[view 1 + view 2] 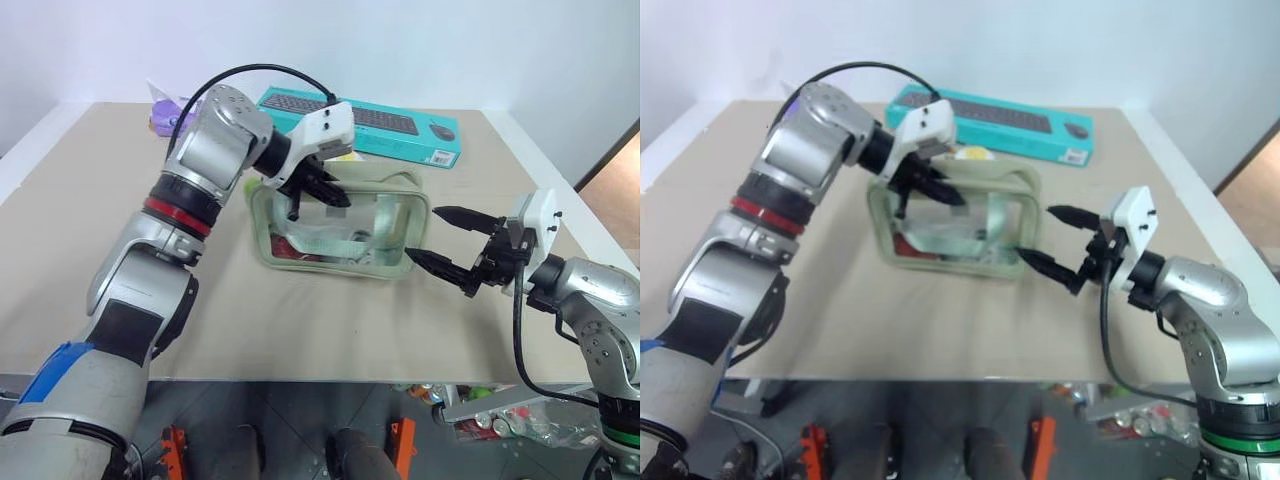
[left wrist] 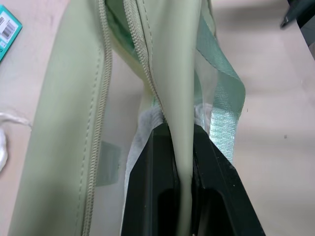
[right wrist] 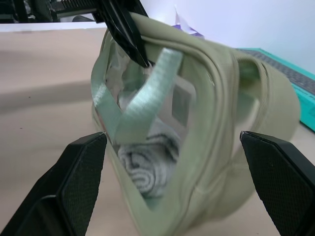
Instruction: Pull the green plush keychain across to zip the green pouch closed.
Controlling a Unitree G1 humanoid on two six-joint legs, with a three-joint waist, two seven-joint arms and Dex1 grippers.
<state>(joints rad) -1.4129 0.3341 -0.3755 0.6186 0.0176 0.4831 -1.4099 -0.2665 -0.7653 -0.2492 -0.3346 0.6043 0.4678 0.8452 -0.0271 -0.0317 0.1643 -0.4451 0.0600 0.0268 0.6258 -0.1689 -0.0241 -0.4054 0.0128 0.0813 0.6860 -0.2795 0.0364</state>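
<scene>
- Green pouch (image 1: 340,232) upright near the middle of the beige counter (image 1: 90,280), clear plastic window facing the camera, top zipper (image 2: 105,88) partly open along the upper edge.
- Inside the pouch, behind the window: a rolled grey-white cloth (image 3: 145,164) and something red (image 1: 290,250) low at the robot's left end.
- Pale green fabric strap (image 3: 142,105) looped across the window side of the pouch.
- Left gripper (image 1: 322,190) angled down onto the pouch's top edge toward its left end, jaws pressed together and pinching the pouch's upper fabric rim beside the zipper, as seen in the left wrist view.
- Green plush keychain: cannot be made out; a lime-green speck sits just beside the left wrist at the pouch's left corner, too hidden to identify.
- Right gripper (image 1: 440,240) level at the pouch's right end, jaws spread wide, one finger (image 3: 74,184) on each side of that end, apart from the fabric, gripping nothing.
- Teal keyboard box (image 1: 400,128) flat on the counter behind the pouch, near the far edge.
- Small white-and-yellow plush (image 1: 973,153) just behind the pouch, between it and the box.
- Purple item (image 1: 165,118) at the far left of the counter, largely hidden by the left arm.
</scene>
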